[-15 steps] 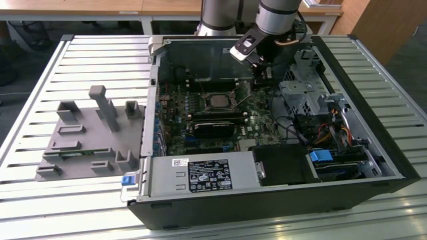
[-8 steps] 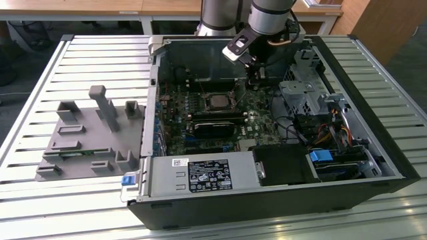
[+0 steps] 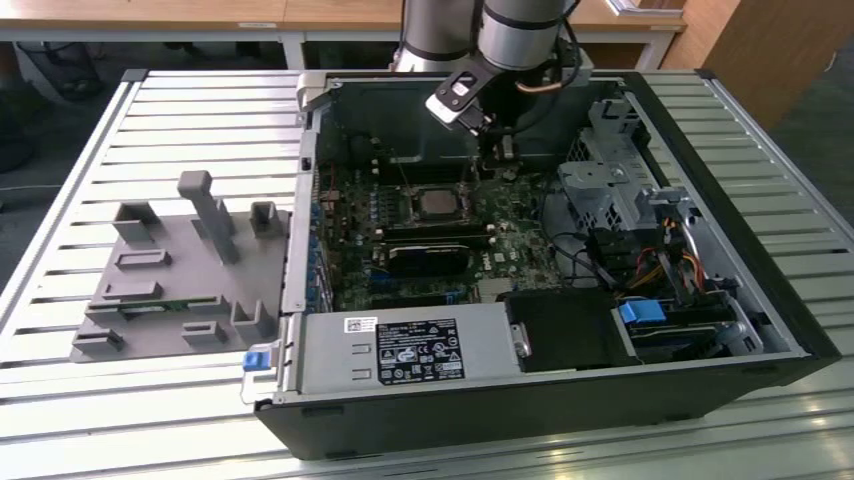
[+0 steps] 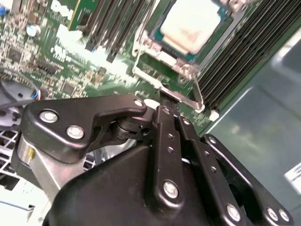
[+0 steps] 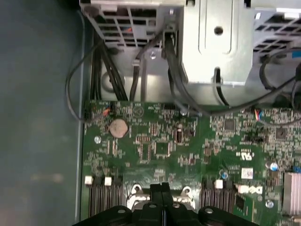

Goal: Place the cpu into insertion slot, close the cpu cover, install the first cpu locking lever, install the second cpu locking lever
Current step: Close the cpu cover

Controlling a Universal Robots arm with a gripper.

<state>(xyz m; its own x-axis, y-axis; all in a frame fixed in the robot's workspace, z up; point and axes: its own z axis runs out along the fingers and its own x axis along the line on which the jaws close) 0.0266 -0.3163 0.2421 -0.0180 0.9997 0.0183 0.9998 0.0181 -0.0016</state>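
Pressing its 2 fingers flat together with no gap showing, the gripper (image 4: 165,100) has its tips down at the thin silver locking lever (image 4: 146,77) in the second wrist view; whether it pinches the wire or only bears on it I cannot tell. Just past the tips the cpu (image 4: 188,23) lies flat in the insertion slot (image 3: 411,204), upper centre of the exterior view, with the cpu cover (image 4: 155,47) lying down around it. So I judge the placing and the cover done and a lever step in hand. Finishing it would call for a short, low sweep close over the circuit board (image 5: 188,141), with little force to spare on so thin a wire. Room is tight: memory slots (image 4: 244,52) flank the insertion slot, the case wall (image 3: 400,125) stands close behind the gripper, and the drive cage (image 3: 607,190) crowds the exterior view's right
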